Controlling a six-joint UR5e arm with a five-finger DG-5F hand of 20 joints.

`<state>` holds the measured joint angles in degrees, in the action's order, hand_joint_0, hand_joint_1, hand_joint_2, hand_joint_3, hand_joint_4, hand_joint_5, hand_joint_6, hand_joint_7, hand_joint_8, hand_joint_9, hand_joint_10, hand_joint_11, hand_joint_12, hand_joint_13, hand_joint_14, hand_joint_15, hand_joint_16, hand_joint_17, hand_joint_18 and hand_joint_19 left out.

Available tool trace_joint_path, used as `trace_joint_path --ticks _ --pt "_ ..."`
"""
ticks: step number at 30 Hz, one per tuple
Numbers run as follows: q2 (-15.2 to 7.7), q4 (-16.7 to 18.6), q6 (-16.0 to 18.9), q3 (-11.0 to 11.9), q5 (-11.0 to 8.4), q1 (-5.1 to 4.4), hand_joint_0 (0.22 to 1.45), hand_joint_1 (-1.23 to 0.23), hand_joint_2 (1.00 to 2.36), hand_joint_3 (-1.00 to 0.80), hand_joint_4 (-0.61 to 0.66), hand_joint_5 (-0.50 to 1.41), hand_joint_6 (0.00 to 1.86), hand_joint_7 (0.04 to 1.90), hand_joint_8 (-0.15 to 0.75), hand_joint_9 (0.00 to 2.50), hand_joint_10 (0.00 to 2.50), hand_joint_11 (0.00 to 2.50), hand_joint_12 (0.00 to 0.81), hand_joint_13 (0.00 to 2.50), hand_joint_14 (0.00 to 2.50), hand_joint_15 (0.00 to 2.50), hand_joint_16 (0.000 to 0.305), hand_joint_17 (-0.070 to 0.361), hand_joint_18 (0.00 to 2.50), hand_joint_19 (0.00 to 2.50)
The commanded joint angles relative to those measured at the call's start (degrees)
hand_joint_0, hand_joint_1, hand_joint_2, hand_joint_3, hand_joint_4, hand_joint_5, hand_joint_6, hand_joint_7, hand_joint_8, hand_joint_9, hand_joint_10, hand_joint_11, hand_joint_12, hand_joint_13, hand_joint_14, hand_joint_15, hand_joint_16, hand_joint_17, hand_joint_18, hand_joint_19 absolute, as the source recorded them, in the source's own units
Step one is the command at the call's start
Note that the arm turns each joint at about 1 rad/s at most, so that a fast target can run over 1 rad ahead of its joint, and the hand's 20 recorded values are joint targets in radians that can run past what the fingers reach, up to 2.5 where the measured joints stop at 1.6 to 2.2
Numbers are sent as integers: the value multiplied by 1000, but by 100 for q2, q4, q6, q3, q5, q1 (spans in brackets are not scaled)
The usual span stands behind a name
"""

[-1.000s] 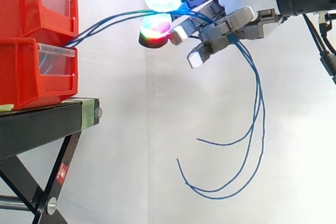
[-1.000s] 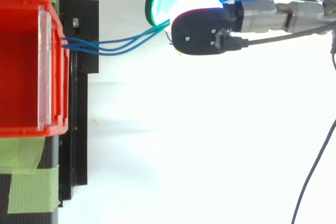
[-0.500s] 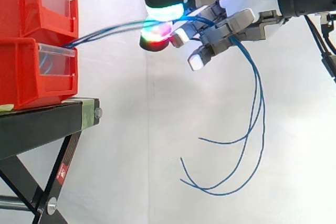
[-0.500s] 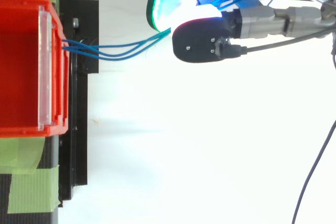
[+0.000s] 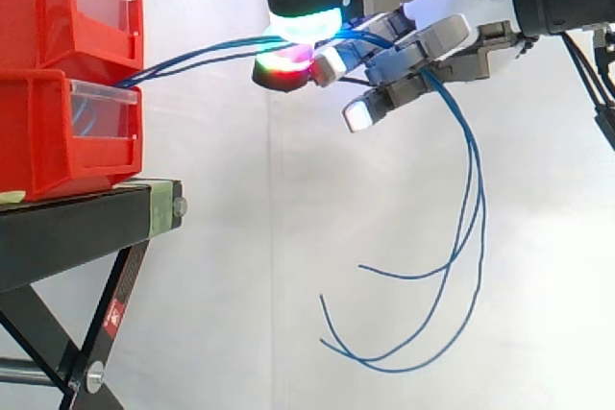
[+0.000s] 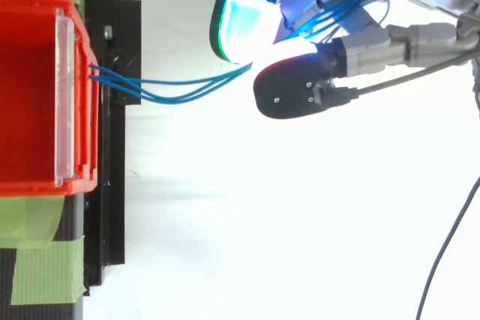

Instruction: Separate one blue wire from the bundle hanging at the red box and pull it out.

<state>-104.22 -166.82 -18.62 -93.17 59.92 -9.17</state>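
Three blue wires (image 5: 192,55) run out of the front of the stacked red bins (image 5: 58,74) and stretch level to the right into my hand (image 5: 432,45). They pass between a cyan-glowing pad (image 5: 303,21) above and a red-green pad (image 5: 283,64) below, which pinch them together. Behind the pads the wires drape over the curled fingers, and their loose ends (image 5: 423,324) hang down in long curves. From above, the wires (image 6: 180,89) leave the bin's rim (image 6: 82,73) as a bundle and enter the hand (image 6: 352,50) between the two pads.
The red bins stand on a black stand (image 5: 77,228) with crossed legs at the left. Green tape (image 6: 45,267) holds the stand's top. A white curtain hangs behind, with open space below and to the right of the hand.
From above, the hand has shifted sideways along the bin front and slightly away, dragging the bundle with it. The hanging wire ends have swung a little.
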Motion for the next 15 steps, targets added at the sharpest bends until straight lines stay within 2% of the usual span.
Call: trace_joint_path --ticks 1,4,9,12,15 --pt "-1 -149 245 0 -7 -23 609 -735 1011 -387 208 -231 833 1031 340 997 17 1307 299 1206 2500 529 44 98 804 865" --pt "-1 -352 491 0 2 -67 600 -724 1010 -397 210 -231 830 1038 341 995 17 1307 300 1203 2500 543 45 100 805 867" --pt "-1 -510 711 -8 2 -94 595 -710 1008 -420 208 -230 826 1035 340 995 17 1304 303 1202 2500 505 46 102 801 865" --pt "-1 -703 992 -8 2 -111 594 -710 1008 -418 209 -230 825 1036 342 994 19 1305 303 1203 2500 505 46 103 799 867" --pt "-1 -703 1018 -8 2 -111 594 -709 1008 -416 206 -230 825 1030 342 996 17 1294 305 1201 2500 511 46 103 798 865"
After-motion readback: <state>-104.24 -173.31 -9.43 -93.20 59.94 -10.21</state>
